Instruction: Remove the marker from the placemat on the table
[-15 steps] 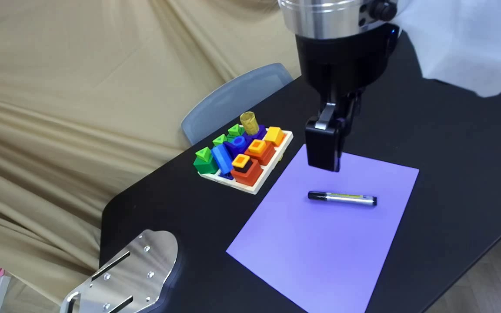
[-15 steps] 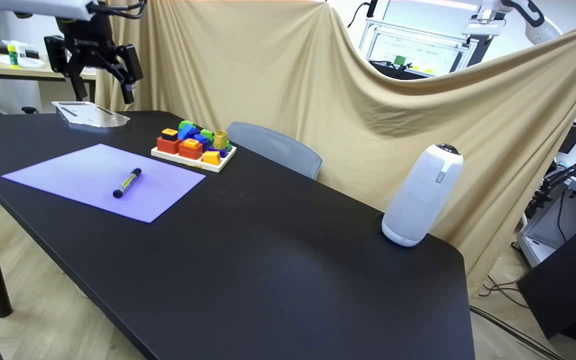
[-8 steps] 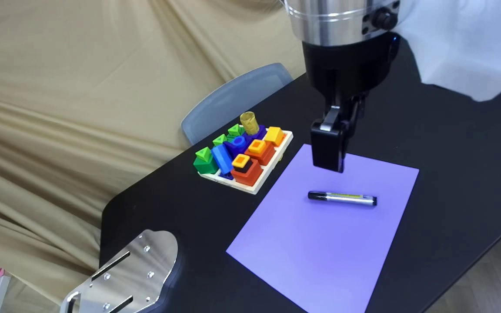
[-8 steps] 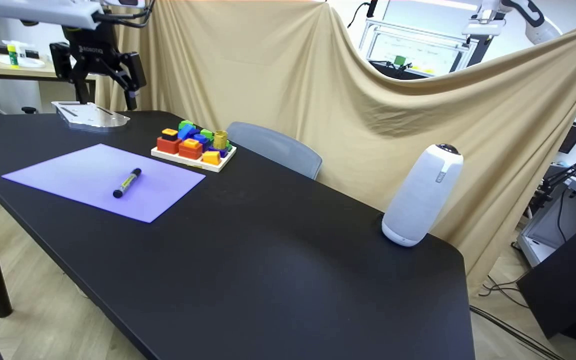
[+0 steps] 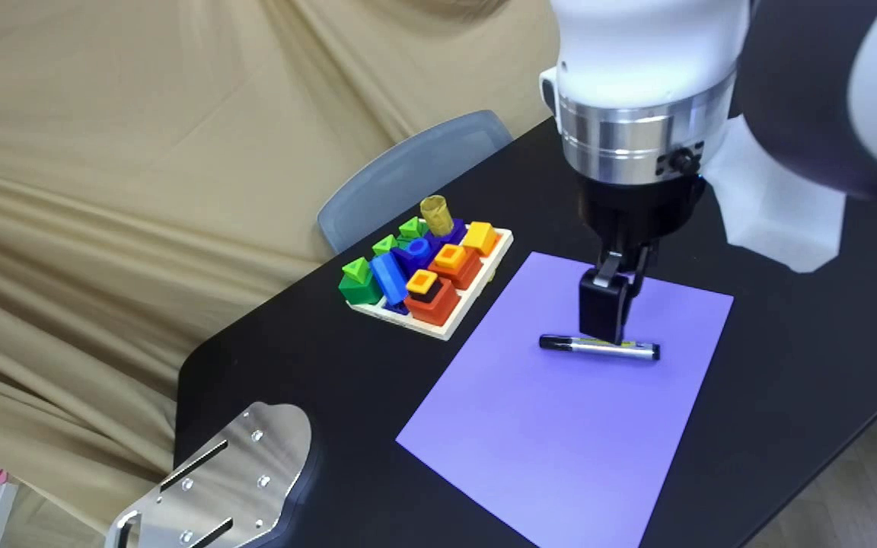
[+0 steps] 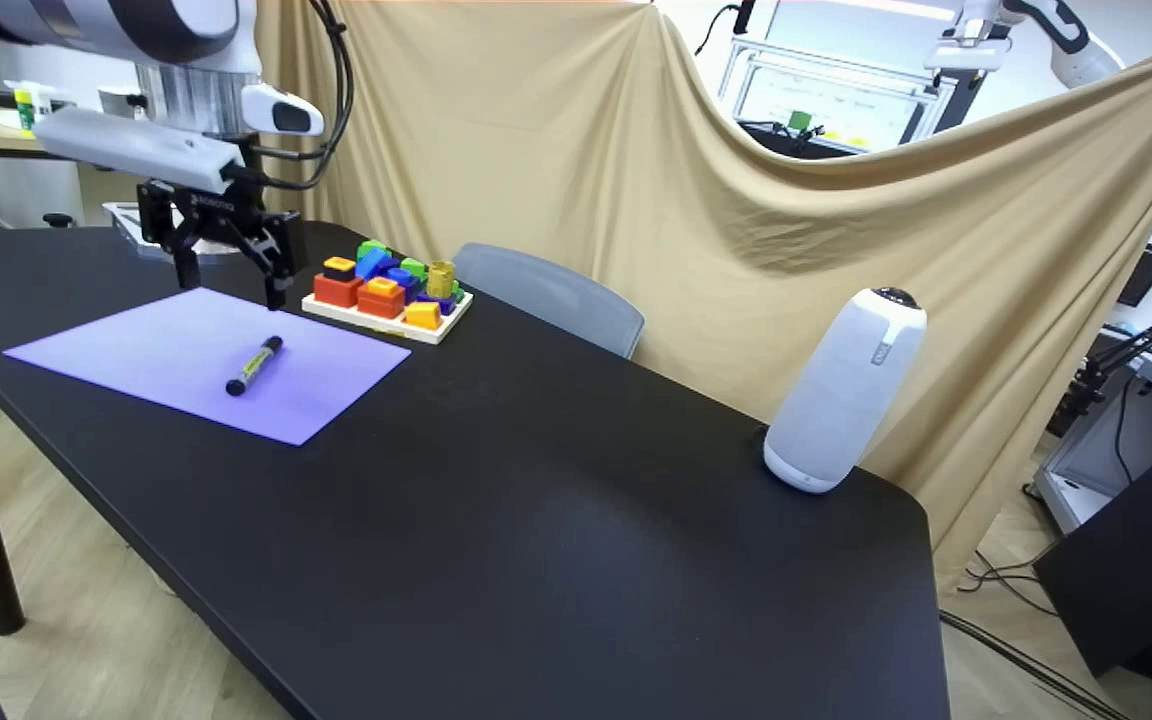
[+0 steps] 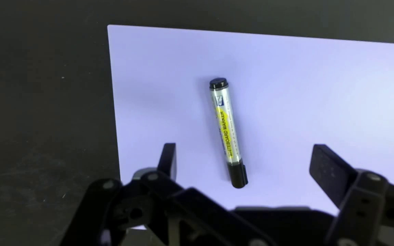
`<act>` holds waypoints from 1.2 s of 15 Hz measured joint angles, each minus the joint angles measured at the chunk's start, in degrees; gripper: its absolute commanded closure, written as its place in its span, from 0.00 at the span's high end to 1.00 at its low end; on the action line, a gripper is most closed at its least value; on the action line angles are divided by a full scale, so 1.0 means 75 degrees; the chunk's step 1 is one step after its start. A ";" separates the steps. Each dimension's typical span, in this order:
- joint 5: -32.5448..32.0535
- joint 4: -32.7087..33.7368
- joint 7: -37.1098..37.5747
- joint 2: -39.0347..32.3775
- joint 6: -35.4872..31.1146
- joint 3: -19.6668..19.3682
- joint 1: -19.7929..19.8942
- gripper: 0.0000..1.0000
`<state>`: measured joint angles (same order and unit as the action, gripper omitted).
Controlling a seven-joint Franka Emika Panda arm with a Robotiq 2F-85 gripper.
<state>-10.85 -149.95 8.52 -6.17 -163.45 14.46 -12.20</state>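
Observation:
The marker [image 5: 642, 350] is silver with a yellow label and black ends. It lies on the lavender-purple placemat [image 5: 553, 434], on the black table [image 6: 556, 520]. The marker also shows in an exterior view [image 6: 257, 365] and in the wrist view [image 7: 227, 133]. My gripper [image 6: 232, 296] is open and empty, above the placemat and apart from the marker. In the wrist view the gripper [image 7: 245, 152] has its fingertips on either side of the marker's capped end. In an exterior view a finger [image 5: 602, 308] hides part of the marker's far side.
A white tray [image 5: 476, 293] of coloured toy blocks stands beside the placemat. A shiny metal plate [image 5: 233, 472] is at a table end. A tall pale device [image 6: 841, 400] stands near the opposite end. A grey chair [image 5: 416, 175] is behind the table.
My gripper has come down towards the placemat and moved closer to the marker, a little to the right in both exterior views. It stays open. The marker and placemat have not moved.

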 measured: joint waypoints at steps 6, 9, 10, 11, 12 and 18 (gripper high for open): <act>-0.0899 0.0117 0.0047 -0.0893 -0.1175 -0.0589 -0.0103 1.00; -0.1275 0.0260 0.0047 -0.1180 -0.1529 -0.0977 -0.0328 1.00; -0.1342 0.0325 0.0043 -0.1288 -0.1614 -0.1077 -0.0413 1.00; -0.1408 0.0393 0.0041 -0.1401 -0.1687 -0.1148 -0.0492 1.00; -0.1429 0.0465 0.0020 -0.1517 -0.1743 -0.1188 -0.0570 1.00; -0.1432 0.0951 -0.0121 -0.2191 -0.1829 -0.1203 -0.0959 0.74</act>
<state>-21.59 -142.82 7.61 -22.60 -177.17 5.43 -19.39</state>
